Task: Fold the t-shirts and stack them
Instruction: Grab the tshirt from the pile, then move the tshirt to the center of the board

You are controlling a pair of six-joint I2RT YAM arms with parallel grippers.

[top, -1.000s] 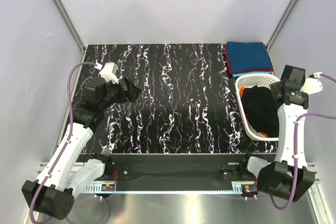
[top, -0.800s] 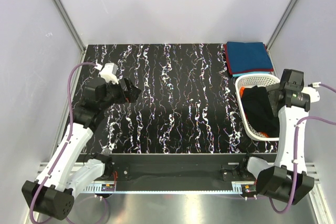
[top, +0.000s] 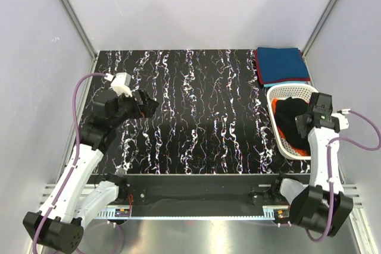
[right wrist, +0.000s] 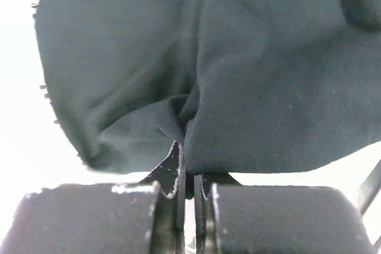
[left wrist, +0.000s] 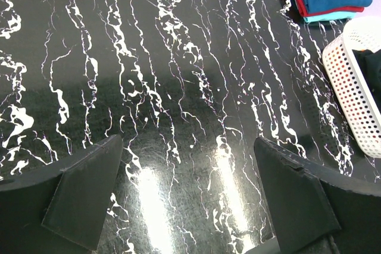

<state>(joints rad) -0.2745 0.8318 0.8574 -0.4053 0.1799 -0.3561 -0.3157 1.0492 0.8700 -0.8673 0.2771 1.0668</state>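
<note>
Black tee (top: 290, 120) sits heaped in the white lattice basket (top: 280, 92), w/ the orange tee (top: 274, 105) peeking out beneath it by the rim. Right gripper (top: 302, 124) is down inside the basket, its fingers (right wrist: 89, 218) nearly together, pinching a thin fold of the black cloth. Just behind the basket, the teal-blue tee (top: 283, 63) lies folded on top of the dark red tee (top: 259, 71), so approx half the job looks done. Left gripper (top: 146, 104) hangs well left of the basket over the marbled table (top: 196, 87), fingers spread wide, holding nothing.

Risks, IMO: the pinch catches only a small edge fold, so the cloth could slip out on a lift. The tee might also drag the orange one along, or snag the lattice & tip the light basket.

Right wrist cam shows the actual grip, which the top cam hides behind the wrist, but no basket or orange. Left wrist cam shows the open fingers and the stack's layered edges, but not the right gripper.
</note>
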